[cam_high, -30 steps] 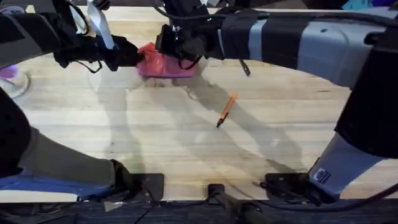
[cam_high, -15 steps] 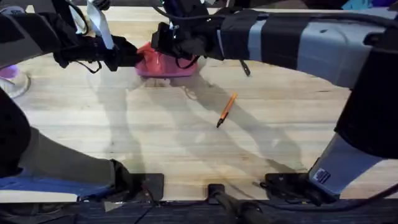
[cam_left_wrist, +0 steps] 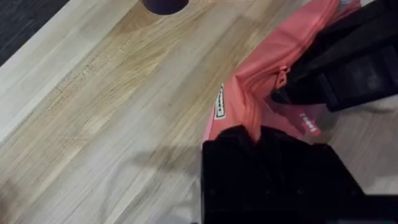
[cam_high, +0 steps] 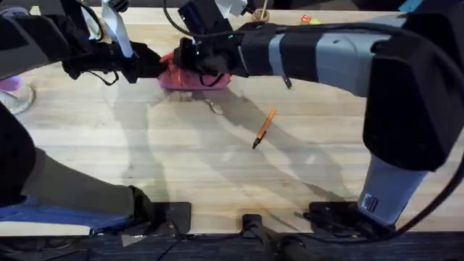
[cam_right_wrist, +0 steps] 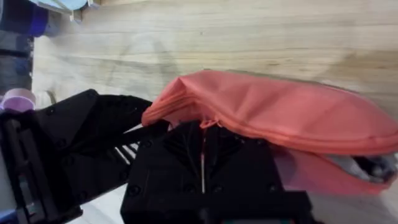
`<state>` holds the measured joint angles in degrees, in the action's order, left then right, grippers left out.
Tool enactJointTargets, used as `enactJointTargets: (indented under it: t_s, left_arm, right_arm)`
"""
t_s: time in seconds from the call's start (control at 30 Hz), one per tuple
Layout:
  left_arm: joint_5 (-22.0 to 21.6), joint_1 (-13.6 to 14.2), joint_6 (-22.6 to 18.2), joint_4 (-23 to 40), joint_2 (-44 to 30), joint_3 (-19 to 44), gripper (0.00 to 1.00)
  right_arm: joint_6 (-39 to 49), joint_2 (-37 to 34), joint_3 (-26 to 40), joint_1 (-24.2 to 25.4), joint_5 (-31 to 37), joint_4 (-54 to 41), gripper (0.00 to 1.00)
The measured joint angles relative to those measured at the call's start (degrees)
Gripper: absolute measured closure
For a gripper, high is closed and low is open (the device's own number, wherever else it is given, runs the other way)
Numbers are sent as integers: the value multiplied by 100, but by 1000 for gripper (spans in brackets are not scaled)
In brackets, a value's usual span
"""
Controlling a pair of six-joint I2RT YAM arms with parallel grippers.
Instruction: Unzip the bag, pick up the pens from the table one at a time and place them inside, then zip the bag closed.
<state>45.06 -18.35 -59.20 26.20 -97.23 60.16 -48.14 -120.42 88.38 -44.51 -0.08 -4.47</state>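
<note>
Lying far back on the bench (cam_high: 217, 167), a little left of the middle, is the pink-red pencil pouch (cam_high: 190, 73). It is soft cloth, long and puffy, and it wrinkles where it is held. A zipper (cam_left_wrist: 281, 76) runs along its top edge, and a small white label (cam_left_wrist: 219, 102) is sewn on one side.

The left tool (cam_high: 148, 62) pinches one end of the pouch between its black fingers. In the left wrist view the cloth bunches up right where those fingers grab it. The right tool (cam_high: 190, 58) is at the zipper edge, near the same end. Its black fingers are pressed together, with a tiny pink bit of the pouch just at their tips.

An orange pen (cam_high: 265, 126) with a black tip lies tilted on the bare wood, well apart from the pouch, nearer the robot. A slim black pen (cam_high: 287, 80) lies to the right of the pouch, under the right arm.

The bench is pale wood planks with lines of grain. A purple round thing (cam_high: 10, 84) sits at the far left edge.
</note>
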Motion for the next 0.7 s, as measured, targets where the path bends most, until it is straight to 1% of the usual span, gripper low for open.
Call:
enactJointTargets:
  t_s: [0.27, 0.53, 0.7]
  left_arm:
    - [15, 0, 0, 0, -2, 0, 959]
    - [-7, -26, 0, 0, -2, 0, 959]
    - [-30, -53, 0, 0, -2, 0, 959]
  right_arm:
    - [-1, -50, 0, -94, -43, 503, 971]
    - [-2, -75, 0, -170, -44, 800, 972]
    - [-2, -75, 0, -177, -169, 972, 972]
